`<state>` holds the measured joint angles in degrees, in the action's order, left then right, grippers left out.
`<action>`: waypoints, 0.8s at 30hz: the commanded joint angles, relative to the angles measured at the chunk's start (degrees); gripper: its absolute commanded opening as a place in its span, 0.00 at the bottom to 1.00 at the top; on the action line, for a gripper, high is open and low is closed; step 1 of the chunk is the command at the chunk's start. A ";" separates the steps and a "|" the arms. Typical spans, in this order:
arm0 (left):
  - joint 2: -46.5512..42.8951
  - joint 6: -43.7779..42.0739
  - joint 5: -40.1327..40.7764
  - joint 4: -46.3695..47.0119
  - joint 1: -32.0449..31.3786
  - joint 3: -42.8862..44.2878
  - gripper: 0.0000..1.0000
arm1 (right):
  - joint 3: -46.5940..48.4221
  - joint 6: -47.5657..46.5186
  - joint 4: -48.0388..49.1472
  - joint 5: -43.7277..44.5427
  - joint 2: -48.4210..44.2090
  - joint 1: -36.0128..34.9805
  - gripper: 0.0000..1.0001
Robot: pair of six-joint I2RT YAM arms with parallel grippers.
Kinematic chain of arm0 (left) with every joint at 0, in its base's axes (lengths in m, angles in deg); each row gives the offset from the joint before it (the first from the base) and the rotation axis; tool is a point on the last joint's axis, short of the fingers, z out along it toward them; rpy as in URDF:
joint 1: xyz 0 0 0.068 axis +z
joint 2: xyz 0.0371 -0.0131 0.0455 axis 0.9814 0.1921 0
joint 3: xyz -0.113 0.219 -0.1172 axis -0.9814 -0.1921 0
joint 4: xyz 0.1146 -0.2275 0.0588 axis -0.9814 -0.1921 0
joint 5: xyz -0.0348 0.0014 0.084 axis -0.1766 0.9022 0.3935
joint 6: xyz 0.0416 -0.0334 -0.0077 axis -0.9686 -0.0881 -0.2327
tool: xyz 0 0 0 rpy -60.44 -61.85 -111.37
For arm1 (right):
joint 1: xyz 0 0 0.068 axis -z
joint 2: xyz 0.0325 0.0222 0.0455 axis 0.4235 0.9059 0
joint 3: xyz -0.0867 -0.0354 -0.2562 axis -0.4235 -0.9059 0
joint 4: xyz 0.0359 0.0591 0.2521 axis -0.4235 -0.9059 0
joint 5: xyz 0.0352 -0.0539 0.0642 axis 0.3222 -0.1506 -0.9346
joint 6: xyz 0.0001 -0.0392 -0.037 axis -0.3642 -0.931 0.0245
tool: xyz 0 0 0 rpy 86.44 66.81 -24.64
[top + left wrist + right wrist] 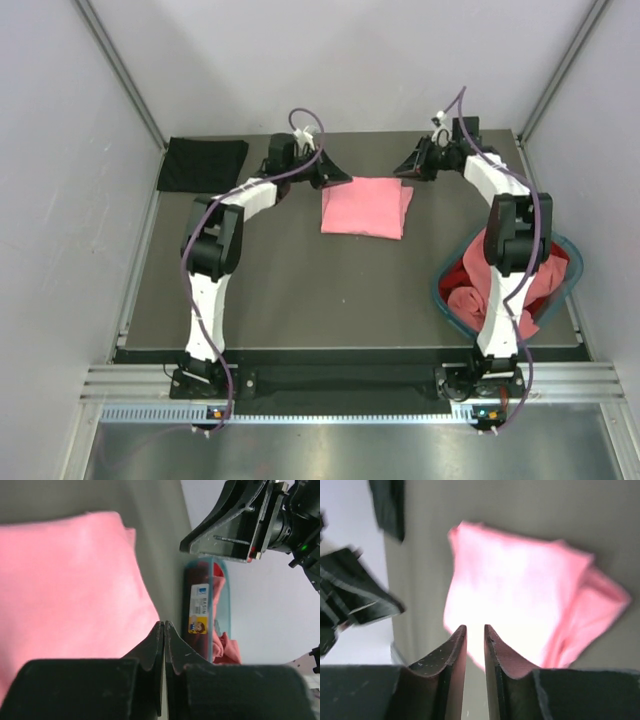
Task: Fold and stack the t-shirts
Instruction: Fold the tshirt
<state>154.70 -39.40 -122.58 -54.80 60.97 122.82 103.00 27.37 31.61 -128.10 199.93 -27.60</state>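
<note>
A salmon pink t-shirt point(365, 207) lies folded into a rough square at the back middle of the table; it also shows in the left wrist view point(70, 580) and the right wrist view point(515, 585). A black t-shirt point(203, 163) lies folded at the back left corner. Red and pink t-shirts point(470, 300) are heaped in the basket. My left gripper point(340, 180) is shut and empty point(164, 624), just off the pink shirt's left far corner. My right gripper point(403, 170) hovers off its right far corner, jaws a narrow gap apart with nothing between them point(475, 627).
The round teal basket point(445, 300) stands at the right near side of the table, partly behind my right arm; its labelled wall shows in the left wrist view point(200, 610). Grey walls close in the table at the back and sides.
</note>
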 commanded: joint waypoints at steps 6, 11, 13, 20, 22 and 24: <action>2.85 14.37 -4.08 23.26 -2.61 -15.05 0.00 | -11.62 -5.66 4.94 -14.02 -1.52 -5.54 0.12; 5.85 15.52 -4.17 26.18 -2.52 -17.34 0.00 | -12.76 -6.71 6.00 -18.60 5.52 -6.42 0.05; 6.12 15.09 -3.56 25.83 -2.00 -18.83 0.00 | -14.69 -8.89 5.48 -18.43 6.05 -5.89 0.04; 3.40 4.73 -2.95 7.53 -1.29 -16.39 0.00 | -15.59 -12.51 0.65 -16.49 3.07 -4.04 0.04; 0.68 0.17 -1.72 2.12 -2.17 -13.22 0.00 | -14.00 -12.07 -0.32 -17.10 1.05 -4.74 0.04; -1.43 0.23 -1.71 0.96 -3.13 -11.99 0.00 | -13.30 -10.93 -0.15 -18.25 -0.27 -5.19 0.04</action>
<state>159.43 -32.66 -125.12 -46.73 59.11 107.65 86.45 18.37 32.03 -145.34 205.27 -32.24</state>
